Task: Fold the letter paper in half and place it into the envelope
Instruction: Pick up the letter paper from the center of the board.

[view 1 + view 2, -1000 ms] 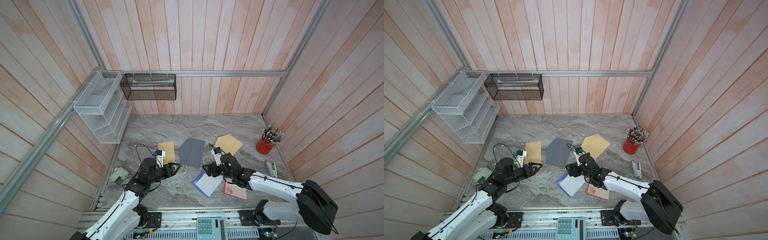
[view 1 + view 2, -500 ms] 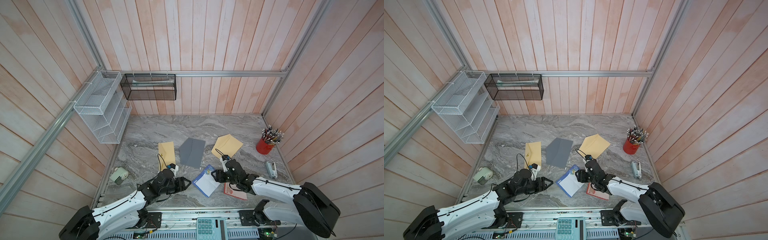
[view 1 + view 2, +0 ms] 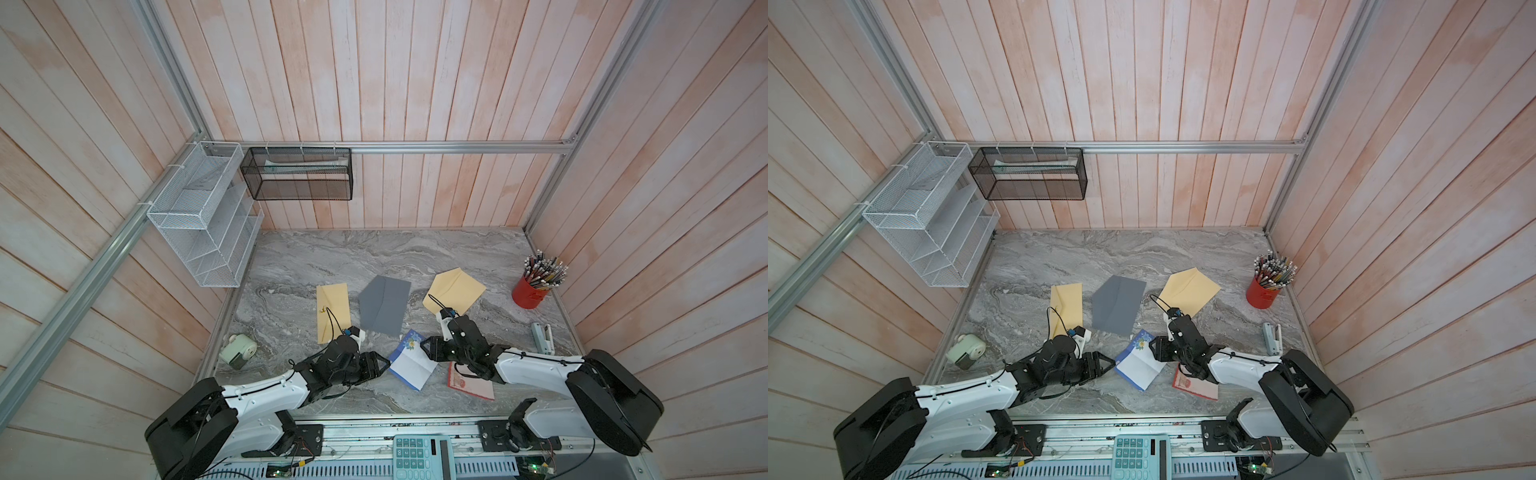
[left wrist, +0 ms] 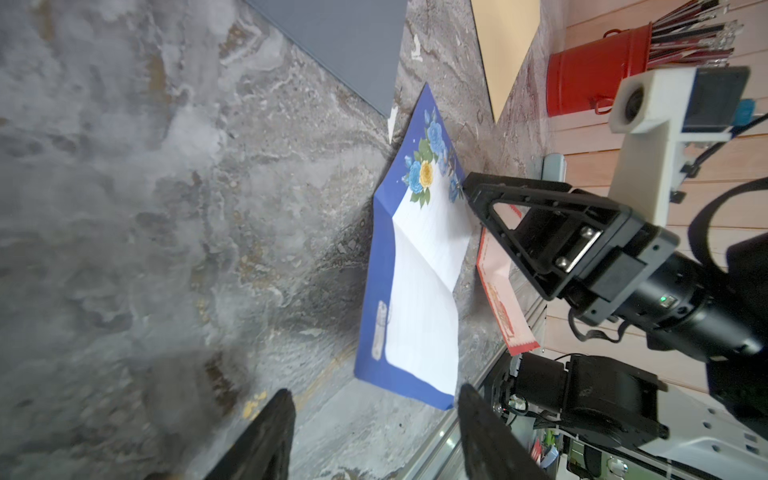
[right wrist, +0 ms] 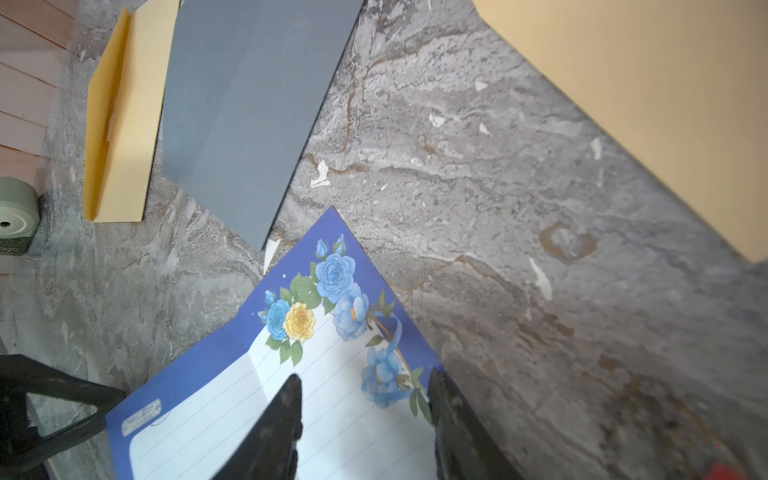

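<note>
Your right gripper (image 5: 363,376) had its jaws half-open astride the letter paper (image 5: 232,415) at its flowered edge; your left gripper (image 4: 374,390) gaped wide, the paper's opposite edge just before its tips.

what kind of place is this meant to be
Probably a mock office desk in a robot test cell: a white wire letter rack on the wall, a red pencil cup, a grey envelope on a marble-look tabletop.

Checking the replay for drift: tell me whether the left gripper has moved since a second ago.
Yes. The left gripper has drawn away from the near end of the narrow yellow envelope, toward the letter paper.
</note>
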